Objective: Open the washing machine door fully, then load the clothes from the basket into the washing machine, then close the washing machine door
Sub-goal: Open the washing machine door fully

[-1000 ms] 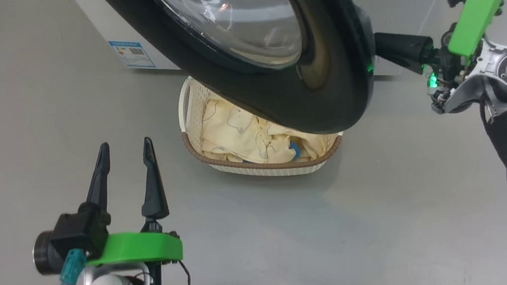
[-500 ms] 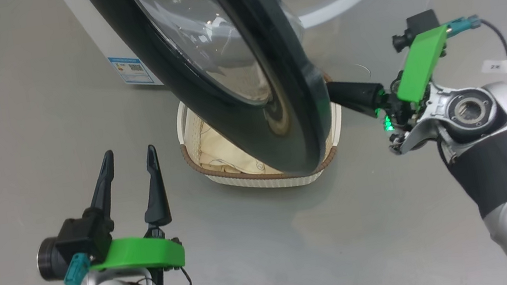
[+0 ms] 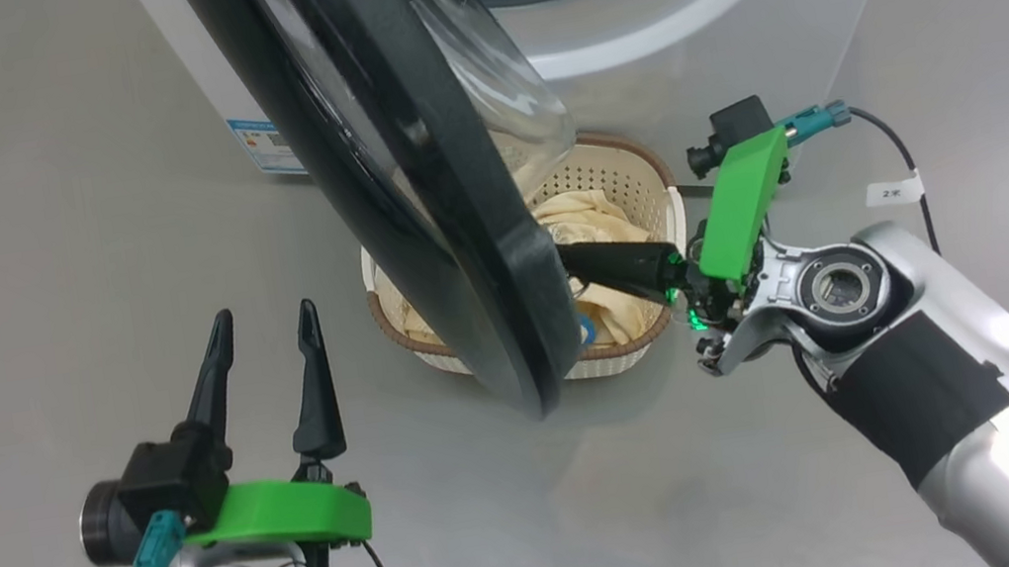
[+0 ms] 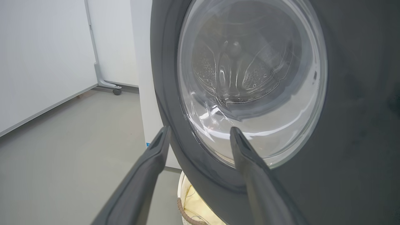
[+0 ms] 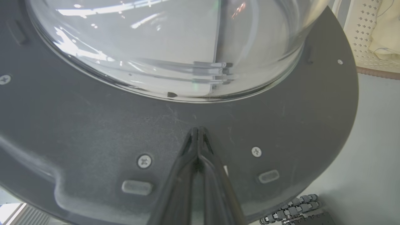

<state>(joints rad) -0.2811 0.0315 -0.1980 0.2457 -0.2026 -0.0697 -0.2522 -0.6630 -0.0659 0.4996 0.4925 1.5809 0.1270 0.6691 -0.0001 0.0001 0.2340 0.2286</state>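
Note:
The washing machine point(image 3: 692, 65) stands at the top, its drum opening showing. The washing machine door point(image 3: 412, 197) is swung out, almost edge-on, its glass bowl point(image 3: 493, 75) facing right. My right gripper point(image 3: 574, 263) is shut, holding nothing, its tips pressed against the door's dark inner face point(image 5: 93, 125) just below the glass point(image 5: 162, 47). Under the door stands the basket point(image 3: 623, 176) with the pale yellow clothes point(image 3: 589, 211) in it. My left gripper point(image 3: 261, 315) hangs open at the lower left, apart from the door. In the left wrist view its fingers point(image 4: 162, 137) frame the door's outer glass point(image 4: 250, 78).
Grey floor point(image 3: 9, 247) spreads all around. A blue label point(image 3: 264, 144) marks the machine's lower left front. In the left wrist view, a white panel on a wheeled foot point(image 4: 107, 84) stands behind and left of the machine. The basket's corner point(image 4: 182, 206) sits below the door.
The door has swung further open towards the left, with my shut right gripper following against its inner face. The basket's right side is now uncovered. The camera shifted slightly; my left gripper held still.

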